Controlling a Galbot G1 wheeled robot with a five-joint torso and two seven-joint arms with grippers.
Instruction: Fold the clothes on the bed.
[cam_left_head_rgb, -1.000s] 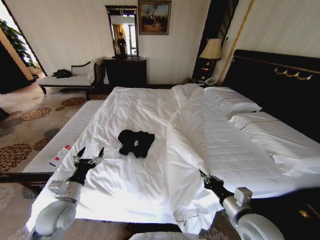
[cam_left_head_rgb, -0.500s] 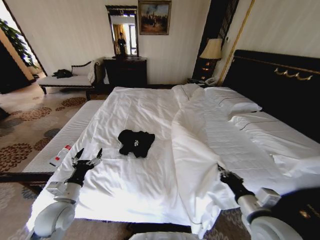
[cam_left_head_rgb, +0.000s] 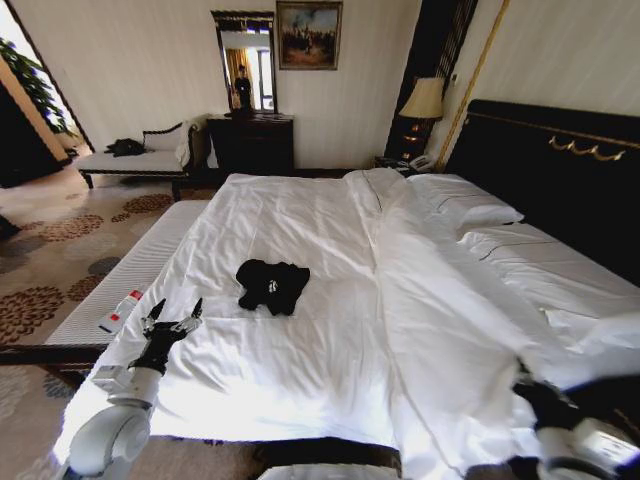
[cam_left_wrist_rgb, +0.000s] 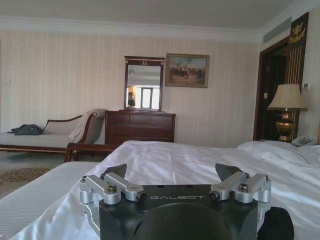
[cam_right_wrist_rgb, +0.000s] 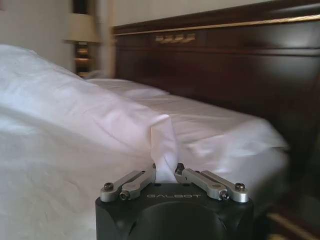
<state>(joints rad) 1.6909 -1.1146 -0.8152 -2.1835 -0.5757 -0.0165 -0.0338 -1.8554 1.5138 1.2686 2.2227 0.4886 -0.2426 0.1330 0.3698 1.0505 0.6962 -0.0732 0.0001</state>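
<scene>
Since the frame 1 second ago, the right gripper (cam_right_wrist_rgb: 166, 172) has travelled from near the middle of the bed's near side toward the robot's right, dragging the duvet (cam_left_head_rgb: 450, 300) with it; the raised fold that stood beside the T-shirt is now spread flatter across the bed (cam_left_head_rgb: 270, 370). The left gripper (cam_left_head_rgb: 171, 318) has not moved.

Right gripper: fingers closed on a pinch of white duvet fabric, as the right wrist view shows. In the head view it sits at the bottom right corner, partly cut off by the frame edge and blurred.

Left gripper: fingers spread apart, holding nothing, hovering over the near left part of the mattress.

Task item: 1 black T-shirt (cam_left_head_rgb: 271, 285) lies crumpled on the white sheet, left of the bed's centre line, well apart from both grippers.

Key relation: the T-shirt lies ahead of the left gripper and toward the robot's right of it. The left gripper is clearly the nearer of the 2. In the left wrist view, a dark edge of the garment (cam_left_wrist_rgb: 276, 226) appears at the bottom right, beside the gripper's body.

Limits of view: the T-shirt is bunched, so its long axis, collar, sleeves and lettering cannot be made out. The far side of the heap is hidden.
</scene>
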